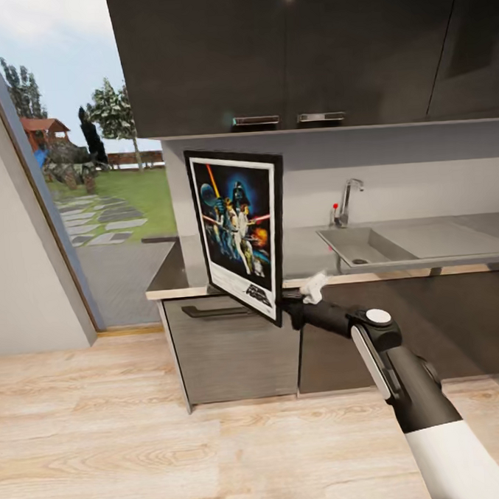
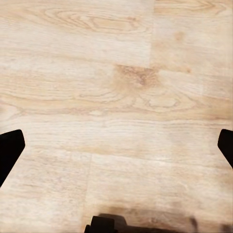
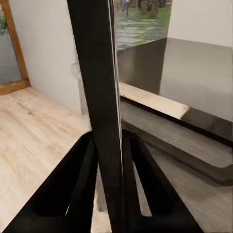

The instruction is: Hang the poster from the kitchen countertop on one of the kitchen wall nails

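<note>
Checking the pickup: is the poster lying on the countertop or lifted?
Lifted: the poster stands upright, its edge clamped by the right hand, in front of the countertop.

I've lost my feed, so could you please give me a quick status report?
Right tool shut on poster, held upright off the countertop. Left tool open over floor. No nail in sight.

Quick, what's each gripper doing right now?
Left gripper: open, holding nothing, over the wood floor.
Right gripper: closed on the poster's edge.

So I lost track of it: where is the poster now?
In the head view the poster is held upright off the countertop by the right end effector, left of the sink.
</note>
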{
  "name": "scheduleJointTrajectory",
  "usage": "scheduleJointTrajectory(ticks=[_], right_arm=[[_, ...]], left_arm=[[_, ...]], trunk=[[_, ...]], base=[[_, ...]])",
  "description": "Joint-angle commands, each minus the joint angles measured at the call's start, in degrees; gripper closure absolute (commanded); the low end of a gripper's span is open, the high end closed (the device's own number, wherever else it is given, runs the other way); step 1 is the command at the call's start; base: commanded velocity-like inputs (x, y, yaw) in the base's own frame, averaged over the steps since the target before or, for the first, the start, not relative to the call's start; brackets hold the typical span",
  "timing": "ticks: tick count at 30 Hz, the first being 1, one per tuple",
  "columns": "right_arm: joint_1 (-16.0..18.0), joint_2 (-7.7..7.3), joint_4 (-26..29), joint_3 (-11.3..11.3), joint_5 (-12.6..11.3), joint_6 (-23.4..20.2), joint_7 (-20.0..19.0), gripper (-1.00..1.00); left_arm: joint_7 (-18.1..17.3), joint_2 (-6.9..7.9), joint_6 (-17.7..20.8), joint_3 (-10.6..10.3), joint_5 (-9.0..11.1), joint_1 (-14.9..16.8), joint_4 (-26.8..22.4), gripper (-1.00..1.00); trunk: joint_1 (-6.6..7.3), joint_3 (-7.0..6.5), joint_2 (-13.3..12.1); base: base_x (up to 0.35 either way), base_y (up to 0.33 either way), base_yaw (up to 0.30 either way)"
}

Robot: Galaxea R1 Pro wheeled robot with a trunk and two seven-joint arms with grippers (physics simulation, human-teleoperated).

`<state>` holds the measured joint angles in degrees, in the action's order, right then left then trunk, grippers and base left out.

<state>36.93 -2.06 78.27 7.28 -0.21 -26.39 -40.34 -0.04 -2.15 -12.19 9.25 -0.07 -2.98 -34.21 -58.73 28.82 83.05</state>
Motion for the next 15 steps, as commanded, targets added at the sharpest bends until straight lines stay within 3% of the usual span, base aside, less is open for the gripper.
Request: scheduleJointTrajectory(ticks=[1, 5, 7, 11, 15], right_arm=[[-0.3, -0.03, 0.1, 0.0, -0.1, -0.4, -1.3, 1.00], [-2.4, -0.06, 0.0, 0.0, -0.1, -0.1, -6.3, 1.00], [-5.1, -0.05, 0.1, 0.0, 0.0, 0.1, -9.8, 1.00], [-6.7, -0.11, 0.2, 0.0, 0.3, 0.2, -11.7, 1.00], [-7.0, -0.13, 0.3, 0.0, 0.4, 0.2, -12.2, 1.00]], left_arm=[[0.0, -0.05, -0.1, 0.2, 0.0, 0.0, -0.1, -1.00], [0.0, -0.05, -0.1, 0.2, 0.0, 0.0, -0.1, -1.00], [0.0, 0.61, -0.1, 0.2, 0.1, 0.0, -0.1, -1.00], [0.0, 1.87, -0.1, 0.2, 0.2, 0.0, -0.2, -1.00], [0.0, 2.12, -0.2, 0.2, 0.2, 0.0, -0.2, -1.00]], trunk=[[0.00, 0.05, 0.0], [0.00, 0.05, 0.0], [0.00, 0.05, 0.0], [0.00, 0.05, 0.0], [0.00, 0.05, 0.0]], base=[[-0.014, 0.000, 0.000], [-0.007, 0.000, 0.000], [-0.002, 0.000, 0.000], [0.000, 0.000, 0.000], [0.000, 0.000, 0.000]])
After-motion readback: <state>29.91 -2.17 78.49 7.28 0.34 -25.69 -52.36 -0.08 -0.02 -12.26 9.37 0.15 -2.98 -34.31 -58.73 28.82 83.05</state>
